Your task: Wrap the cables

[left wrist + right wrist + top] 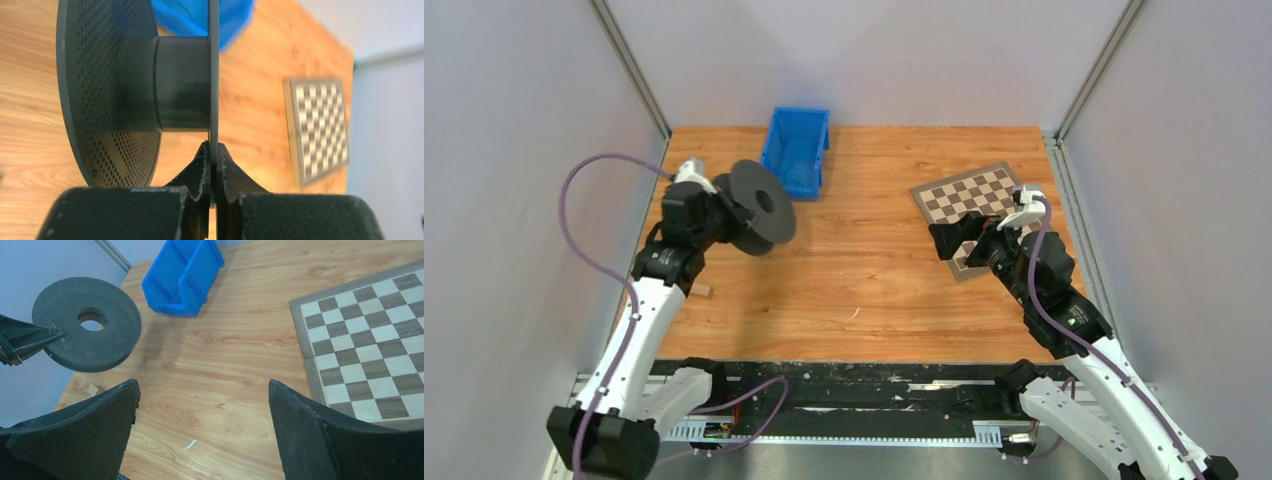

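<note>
- Our left gripper [213,156] is clamped on the thin rim of one flange of the black spool [760,205], its fingers [197,172] pressed to either face.
- The spool hangs off the table [864,285], near its left edge, tipped on its side.
- Our right gripper [202,385] stands wide apart and holds nothing. It hovers over the near left corner of the chessboard [981,192], by the table's right edge.
- A blue bin [796,150] sits at the far edge, left of the middle.
- We cannot tell where the cables lie: none of our views lets us make that out.
</note>
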You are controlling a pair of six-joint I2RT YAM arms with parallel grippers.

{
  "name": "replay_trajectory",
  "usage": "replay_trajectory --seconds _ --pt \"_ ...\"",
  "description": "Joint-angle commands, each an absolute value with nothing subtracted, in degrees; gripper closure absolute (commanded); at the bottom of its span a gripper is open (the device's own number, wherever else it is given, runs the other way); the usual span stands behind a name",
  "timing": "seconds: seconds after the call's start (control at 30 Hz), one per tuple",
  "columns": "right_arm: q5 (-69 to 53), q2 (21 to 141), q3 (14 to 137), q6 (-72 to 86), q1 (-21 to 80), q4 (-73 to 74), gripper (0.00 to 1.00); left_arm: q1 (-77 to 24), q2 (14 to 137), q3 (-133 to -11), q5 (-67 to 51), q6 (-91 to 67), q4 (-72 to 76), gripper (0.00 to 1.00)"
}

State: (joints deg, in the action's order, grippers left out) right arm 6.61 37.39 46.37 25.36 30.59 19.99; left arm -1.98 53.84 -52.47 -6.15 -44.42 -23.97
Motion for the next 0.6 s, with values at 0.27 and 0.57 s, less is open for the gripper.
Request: replay_trajectory --seconds 0.27,0.57 --pt "3.2 37.0 46.0 27.2 30.8 20.4 0.00 -39.6 74.4 -72.0 17.5 -32.4 -35.6 1.00" --pt "4.3 36.5 44.6 27.0 30.8 20.2 0.00 -47.0 84.4 -78.9 21.4 -31.4 -36.6 0.98"
